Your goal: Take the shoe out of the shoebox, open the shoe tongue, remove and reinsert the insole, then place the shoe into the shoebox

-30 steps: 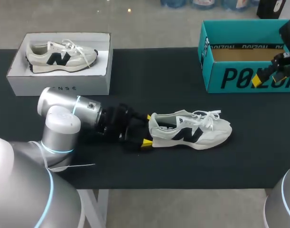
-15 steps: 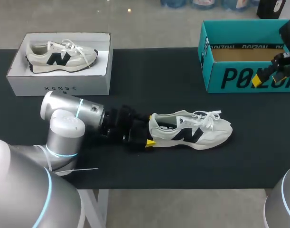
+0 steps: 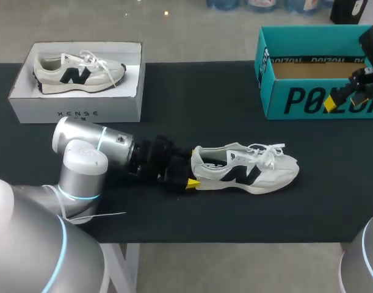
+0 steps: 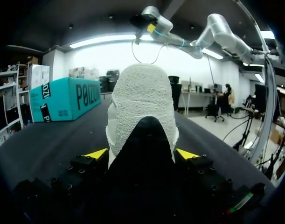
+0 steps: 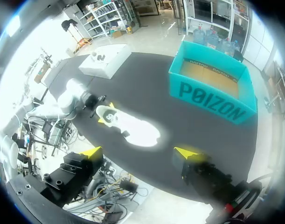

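From the head view you see the white sneaker with a black side logo point(image 3: 244, 168) lying on its sole on the black table point(image 3: 192, 97). Its toe points to your right and it sits well apart from both boxes. The left gripper point(image 3: 191, 166) is at its heel, but only one yellow tip shows clearly there.

The left wrist view settles it. The left gripper point(image 4: 142, 154) straddles the heel of the sneaker point(image 4: 142, 102), with a yellow tip pressed against each flank, so it is clamped on the heel.

The head view shows your right gripper point(image 3: 342, 94) in front of the teal cardboard shoebox point(image 3: 320, 101), with its spread hidden. In the right wrist view the right gripper point(image 5: 139, 152) has its tips spread wide with nothing between them. It looks down from high over the table.

That view also shows the brown cardboard floor of the teal box point(image 5: 212, 105), with the sneaker point(image 5: 130, 128) between the box and your left arm.

Only the head view shows clearly the white shoebox point(image 3: 76, 113) at the far left, with a second white sneaker point(image 3: 79, 70) lying inside.
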Robot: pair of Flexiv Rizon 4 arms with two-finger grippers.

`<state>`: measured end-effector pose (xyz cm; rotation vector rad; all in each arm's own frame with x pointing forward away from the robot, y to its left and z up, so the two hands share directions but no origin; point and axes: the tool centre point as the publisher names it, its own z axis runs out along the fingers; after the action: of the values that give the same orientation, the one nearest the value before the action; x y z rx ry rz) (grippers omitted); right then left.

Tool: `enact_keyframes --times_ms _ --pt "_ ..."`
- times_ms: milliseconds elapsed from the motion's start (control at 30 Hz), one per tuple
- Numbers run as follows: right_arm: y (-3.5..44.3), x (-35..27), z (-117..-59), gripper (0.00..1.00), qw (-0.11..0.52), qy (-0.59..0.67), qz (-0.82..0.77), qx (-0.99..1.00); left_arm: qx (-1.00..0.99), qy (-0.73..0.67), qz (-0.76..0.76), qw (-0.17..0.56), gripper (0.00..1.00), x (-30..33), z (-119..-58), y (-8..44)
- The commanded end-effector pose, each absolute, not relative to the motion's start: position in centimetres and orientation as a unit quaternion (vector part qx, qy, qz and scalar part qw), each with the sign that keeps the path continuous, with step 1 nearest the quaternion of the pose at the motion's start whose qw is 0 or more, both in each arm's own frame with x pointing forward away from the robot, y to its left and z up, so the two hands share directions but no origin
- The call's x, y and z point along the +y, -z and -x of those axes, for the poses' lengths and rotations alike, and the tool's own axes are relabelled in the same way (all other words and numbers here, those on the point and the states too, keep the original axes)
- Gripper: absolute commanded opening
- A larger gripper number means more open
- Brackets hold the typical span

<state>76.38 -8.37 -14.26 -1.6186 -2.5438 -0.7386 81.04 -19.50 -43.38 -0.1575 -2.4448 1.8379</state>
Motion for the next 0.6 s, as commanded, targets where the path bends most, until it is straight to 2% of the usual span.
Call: enact_keyframes --times_ms 33,267,600 --pt "14.3 -8.3 -76.5 1.0 0.019 0.236 0.522 -0.819 -0.797 -0.6 0.052 0.04 0.0 -19.5 -81.2 43.5" --pt "14.3 -8.3 -76.5 1.0 0.019 0.236 0.522 -0.819 -0.797 -0.6 0.052 0.04 0.0 -19.5 -81.2 43.5" --pt "14.2 1.1 -74.0 1.0 -0.091 0.071 0.599 -0.793 -0.797 -0.6 0.052 0.04 0.0 -19.5 -81.2 43.5"
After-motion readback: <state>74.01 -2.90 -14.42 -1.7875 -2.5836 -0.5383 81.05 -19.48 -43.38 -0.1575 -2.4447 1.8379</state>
